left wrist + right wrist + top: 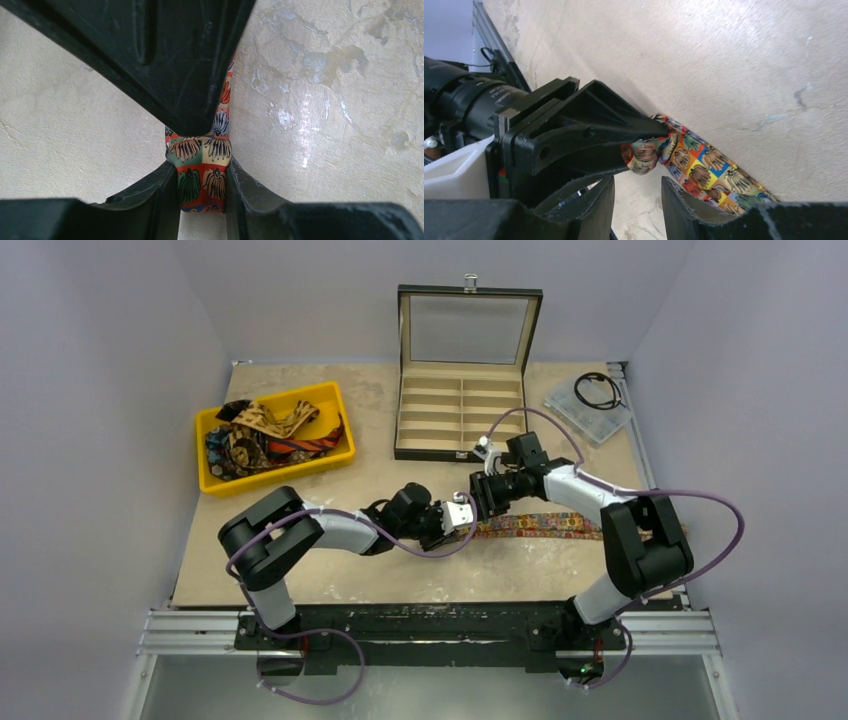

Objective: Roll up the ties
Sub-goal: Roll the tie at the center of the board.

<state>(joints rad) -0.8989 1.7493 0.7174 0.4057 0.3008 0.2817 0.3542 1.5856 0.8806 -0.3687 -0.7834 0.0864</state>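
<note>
Starting the roll: the end of the floral tie [550,526] is pinched by the left gripper [201,175]; the right gripper [638,190] is parted, empty. Wrist rotation is judged needed next.

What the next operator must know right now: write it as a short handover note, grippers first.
Grippers: the left gripper is shut on the doubled-over end of the floral tie, low at the table. The right gripper is open close beside that end and holds nothing.
Things: the tie's length lies flat and straight, running rightward in the top view. The other ties are heaped in the yellow bin. The compartment box stands open with bare compartments.
Done: at most the first turn at the tie's end.
Left: roll the floral tie along its length, then the binned ones.
</note>
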